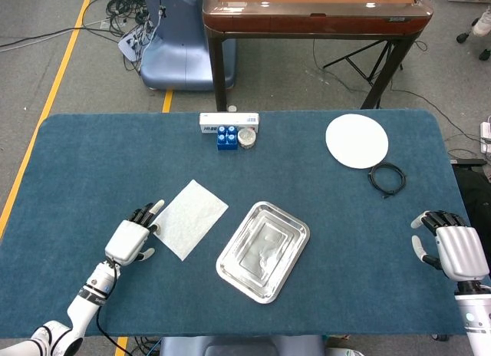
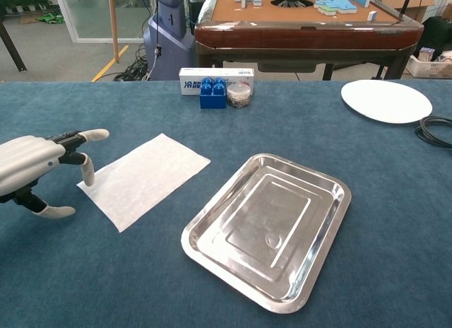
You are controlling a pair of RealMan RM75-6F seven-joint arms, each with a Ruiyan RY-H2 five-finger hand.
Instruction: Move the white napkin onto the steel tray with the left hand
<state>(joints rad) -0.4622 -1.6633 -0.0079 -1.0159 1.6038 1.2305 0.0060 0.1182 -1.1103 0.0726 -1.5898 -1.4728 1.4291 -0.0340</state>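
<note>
The white napkin [image 1: 189, 217] [image 2: 144, 178] lies flat on the blue tablecloth, left of the steel tray [image 1: 263, 250] [image 2: 270, 226]. The tray holds nothing. My left hand [image 1: 133, 237] [image 2: 39, 168] is just left of the napkin, palm down, fingers spread, with a fingertip at the napkin's left corner. It holds nothing. My right hand [image 1: 451, 248] hovers over the table's right edge, fingers apart, nothing in it; only the head view shows it.
At the back stand a white box [image 1: 229, 120] [image 2: 215, 79], a blue block [image 1: 225, 136] [image 2: 212, 93] and a small jar [image 1: 247, 137] [image 2: 239, 95]. A white plate [image 1: 357, 140] [image 2: 385, 100] and a black cable [image 1: 387, 178] [image 2: 433, 131] lie at the back right.
</note>
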